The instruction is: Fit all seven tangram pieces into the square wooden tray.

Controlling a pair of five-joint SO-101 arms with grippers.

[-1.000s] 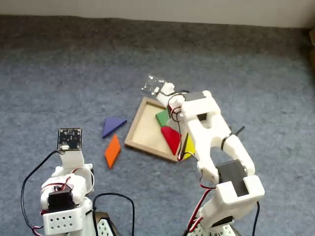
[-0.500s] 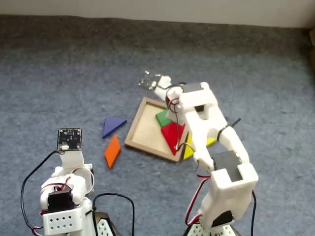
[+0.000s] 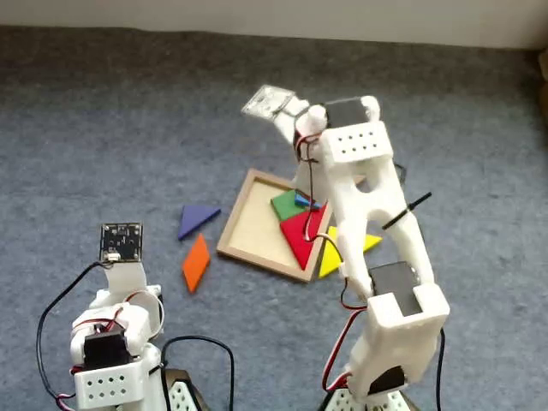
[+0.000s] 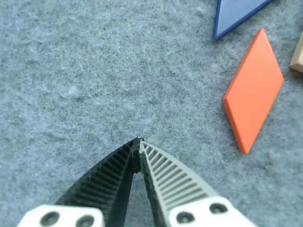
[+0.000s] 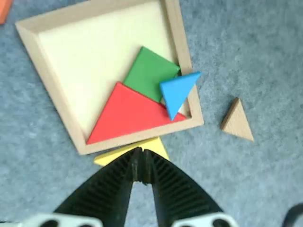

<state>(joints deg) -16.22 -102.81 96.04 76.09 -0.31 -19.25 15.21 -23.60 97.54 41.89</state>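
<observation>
Left gripper point(image 4: 138, 144) is hanging over grey carpet point(image 4: 71, 71), jaws together, gripping nothing. Orange parallelogram piece point(image 4: 254, 92) and dark-blue triangle piece point(image 4: 236, 12) are lying ahead, apart.

Right gripper point(image 5: 142, 163), jaws together and empty, is hovering above yellow triangle piece point(image 5: 137, 149), which is lying just outside square wooden tray point(image 5: 177, 42). Inside the tray's nearest corner, red triangle piece point(image 5: 130, 113), green square piece point(image 5: 150, 73) and light-blue triangle piece point(image 5: 177, 92) are sitting together, with bare tray floor showing beyond them. Tan wooden triangle piece point(image 5: 236, 123) is lying outside the tray.

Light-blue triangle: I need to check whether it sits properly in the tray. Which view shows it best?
The right wrist view: the light-blue triangle shows whole, with one tip over the tray's rim. In the high view the right arm covers most of it, leaving a sliver. The left wrist view faces the orange piece instead.
</observation>
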